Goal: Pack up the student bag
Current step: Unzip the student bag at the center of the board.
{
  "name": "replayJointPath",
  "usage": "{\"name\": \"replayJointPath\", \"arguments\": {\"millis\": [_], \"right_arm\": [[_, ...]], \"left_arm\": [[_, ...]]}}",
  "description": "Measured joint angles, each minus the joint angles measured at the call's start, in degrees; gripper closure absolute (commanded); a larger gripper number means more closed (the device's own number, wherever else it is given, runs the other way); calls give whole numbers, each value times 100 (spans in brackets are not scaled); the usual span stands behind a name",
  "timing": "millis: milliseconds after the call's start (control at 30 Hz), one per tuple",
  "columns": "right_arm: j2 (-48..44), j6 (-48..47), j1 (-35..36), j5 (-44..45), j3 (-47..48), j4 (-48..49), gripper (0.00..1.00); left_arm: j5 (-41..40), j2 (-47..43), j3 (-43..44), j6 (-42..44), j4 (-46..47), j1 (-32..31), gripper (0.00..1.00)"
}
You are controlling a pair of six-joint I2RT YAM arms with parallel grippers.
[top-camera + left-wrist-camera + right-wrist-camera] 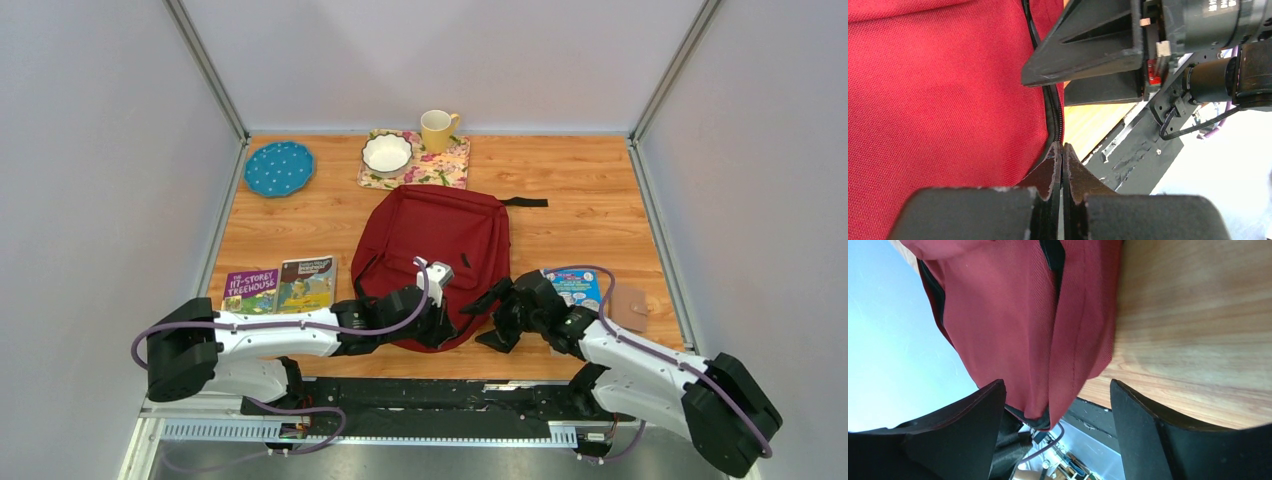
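Dark red fabric marks the student bag, which lies flat at the centre of the wooden desk with its near end just short of the 6 o'clock edge. The left jaws are pressed together right at the black zipper on the bag's near edge; whether they nip anything cannot be told. The right jaws stand spread wide, and the bag's near corner shows between them. Two books lie at 8 o'clock, and a blue booklet and a brown card at 4 o'clock. At 12 o'clock a white bowl and a yellow mug sit on a flowered mat. A blue plate lies at 10 o'clock.
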Motion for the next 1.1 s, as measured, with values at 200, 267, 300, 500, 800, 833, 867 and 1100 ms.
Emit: {"name": "replayJointPath", "arguments": {"millis": [200, 267, 300, 500, 800, 833, 867, 1100], "right_arm": [[739, 105, 0, -13, 168, 490, 45], [973, 114, 0, -22, 195, 625, 65], [1082, 107, 0, -26, 201, 691, 70], [1292, 42, -2, 66, 214, 922, 100], [1032, -625, -208, 282, 216, 610, 100], [1021, -708, -236, 282, 216, 584, 100], [1012, -807, -258, 282, 216, 564, 100], [999, -1569, -400, 321, 247, 356, 100]], "left_arm": [[-92, -179, -26, 94, -11, 0, 100], [-92, -234, -39, 127, -13, 0, 100], [-90, -247, -44, 140, -13, 0, 100], [-142, -337, -153, 138, -131, -4, 100], [-1193, -1716, -1126, -85, -1067, -4, 100], [-1351, -1910, -1193, -103, -1189, -4, 100], [-1484, -2081, -1246, -103, -1294, -4, 100], [-2446, -2855, -1296, -96, -2120, -2, 100]]}}
